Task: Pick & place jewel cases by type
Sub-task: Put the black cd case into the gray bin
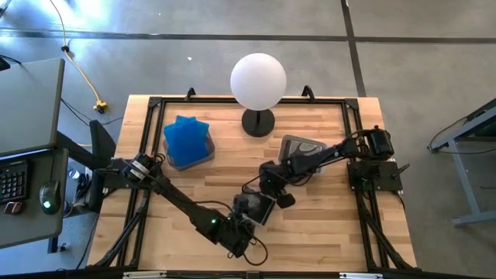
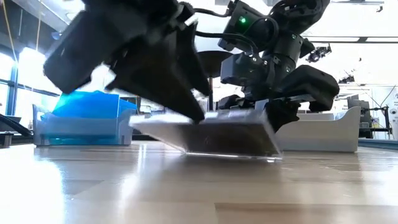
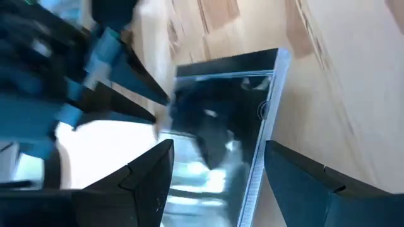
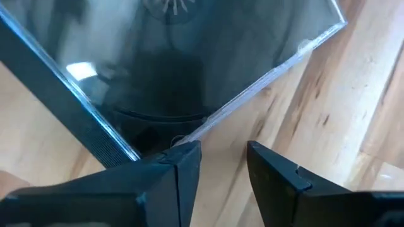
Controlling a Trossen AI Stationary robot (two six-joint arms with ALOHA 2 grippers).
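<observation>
One dark jewel case [image 2: 214, 132], thin, stiff, slick: edge holds only. Left gripper [image 3: 214, 180] spread astride; right gripper [image 4: 222, 165] slightly parted at corner.

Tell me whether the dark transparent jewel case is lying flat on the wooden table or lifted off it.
Partly touching. The low view shows the dark jewel case tilted, its right corner on the wooden table and its left edge raised beside the left gripper.
</observation>
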